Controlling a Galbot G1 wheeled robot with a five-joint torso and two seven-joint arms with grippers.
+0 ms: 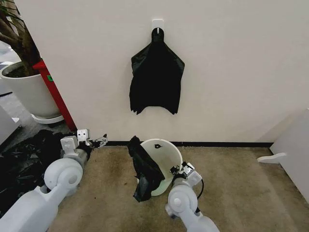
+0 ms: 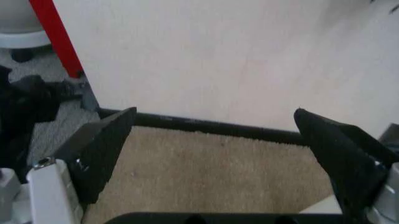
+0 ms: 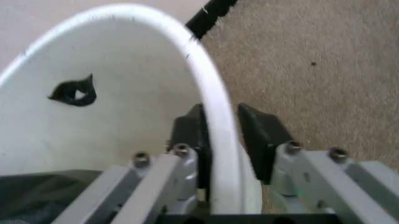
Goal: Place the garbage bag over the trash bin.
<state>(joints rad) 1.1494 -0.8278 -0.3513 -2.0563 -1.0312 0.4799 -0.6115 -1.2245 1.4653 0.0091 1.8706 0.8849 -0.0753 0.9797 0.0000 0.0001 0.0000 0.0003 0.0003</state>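
Observation:
The trash bin [image 1: 166, 155] is a small round white bucket, tilted with its mouth toward me, on the carpet in front of the wall. A black mark [image 3: 74, 92] shows on its inner wall. My right gripper [image 1: 175, 169] is opening at the bin's near right rim [image 3: 209, 88], with one finger inside and one outside. The garbage bag [image 1: 144, 169], thin and glossy black, hangs crumpled over the bin's left rim and down to the carpet; a corner of it shows in the right wrist view [image 3: 37, 198]. My left gripper [image 1: 99, 140] hovers open and empty near the baseboard, left of the bin.
A bundle of black bags [image 1: 156, 82] hangs from a wall hook above the bin. A heap of black plastic [image 1: 24, 159] lies at the left, with a large white plant pot [image 1: 29, 92] and a red post [image 1: 55, 94] behind it. White furniture [image 1: 294, 145] stands at the right.

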